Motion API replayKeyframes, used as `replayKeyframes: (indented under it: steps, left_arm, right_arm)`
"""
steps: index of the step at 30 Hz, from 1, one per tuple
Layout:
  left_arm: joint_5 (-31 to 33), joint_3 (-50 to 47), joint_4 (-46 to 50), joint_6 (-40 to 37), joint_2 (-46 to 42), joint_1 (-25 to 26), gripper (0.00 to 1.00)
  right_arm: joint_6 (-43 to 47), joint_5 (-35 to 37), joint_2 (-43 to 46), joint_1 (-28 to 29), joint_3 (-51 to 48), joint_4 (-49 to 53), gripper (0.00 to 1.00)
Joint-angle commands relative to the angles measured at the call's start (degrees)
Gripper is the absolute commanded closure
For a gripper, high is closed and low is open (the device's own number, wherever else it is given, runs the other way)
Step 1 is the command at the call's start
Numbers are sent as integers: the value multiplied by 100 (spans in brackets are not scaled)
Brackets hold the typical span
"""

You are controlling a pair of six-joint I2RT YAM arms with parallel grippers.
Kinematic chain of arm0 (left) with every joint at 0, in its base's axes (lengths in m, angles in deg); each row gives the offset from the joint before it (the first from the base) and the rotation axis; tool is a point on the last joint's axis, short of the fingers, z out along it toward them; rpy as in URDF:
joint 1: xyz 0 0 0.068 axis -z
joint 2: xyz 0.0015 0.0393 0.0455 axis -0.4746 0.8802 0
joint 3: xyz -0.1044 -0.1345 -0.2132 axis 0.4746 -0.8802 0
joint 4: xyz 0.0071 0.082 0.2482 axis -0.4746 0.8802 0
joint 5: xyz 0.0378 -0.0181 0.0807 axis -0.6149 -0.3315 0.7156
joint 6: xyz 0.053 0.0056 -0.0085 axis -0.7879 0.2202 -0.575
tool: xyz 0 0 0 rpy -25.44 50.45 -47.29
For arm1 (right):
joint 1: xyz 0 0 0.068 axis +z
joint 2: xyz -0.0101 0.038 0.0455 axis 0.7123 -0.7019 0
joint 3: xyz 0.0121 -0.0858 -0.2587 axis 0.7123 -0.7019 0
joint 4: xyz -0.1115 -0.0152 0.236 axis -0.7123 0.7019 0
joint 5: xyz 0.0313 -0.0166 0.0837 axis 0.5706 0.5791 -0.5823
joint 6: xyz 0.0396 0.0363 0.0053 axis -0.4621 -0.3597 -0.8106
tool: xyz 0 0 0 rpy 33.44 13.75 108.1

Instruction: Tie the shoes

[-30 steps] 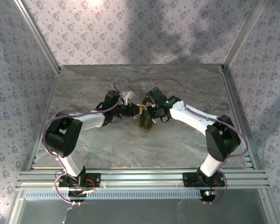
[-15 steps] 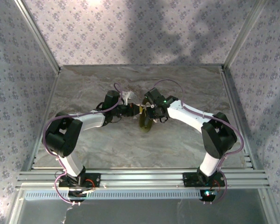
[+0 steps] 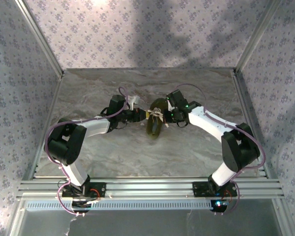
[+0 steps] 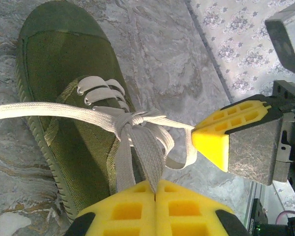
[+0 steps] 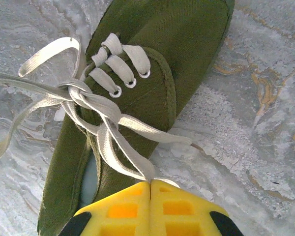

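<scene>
The small olive-green shoe (image 3: 154, 124) lies mid-table, toe pointing away from the arm bases. Its white laces cross in a knot (image 4: 130, 118) over the tongue. My left gripper (image 4: 155, 185) sits at the shoe's left side, shut on a lace loop (image 4: 150, 157) that runs up to the knot. My right gripper (image 5: 150, 183) is on the shoe's right side, shut on the other lace loop (image 5: 123, 147). In the top view the left gripper (image 3: 143, 116) and right gripper (image 3: 167, 117) flank the shoe (image 5: 187, 44). A loose lace end (image 4: 34, 110) trails left.
The marble tabletop (image 3: 113, 152) lies open in front of the shoe. Patterned walls and aluminium frame posts (image 3: 39, 37) enclose the table. The right gripper's yellow fingertip (image 4: 217, 140) shows close by in the left wrist view.
The right gripper has drawn back to the right, away from over the shoe, with its lace loop. The left arm has barely moved.
</scene>
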Motion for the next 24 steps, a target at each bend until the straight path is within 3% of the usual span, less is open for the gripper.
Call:
replayKeyframes:
  steps: [1, 18, 24]
  left_arm:
    - [17, 125, 43, -2, -55, -49, 100]
    - [524, 1116, 1228, -149, 244, -482, 100]
    - [635, 1173, 1378, -167, 358, -589, 100]
  right_arm:
    - [216, -717, 173, -135, -168, -247, 100]
    - [198, -953, 532, -644, -470, -467, 100]
    - [86, -655, 584, -786, -453, -326, 100]
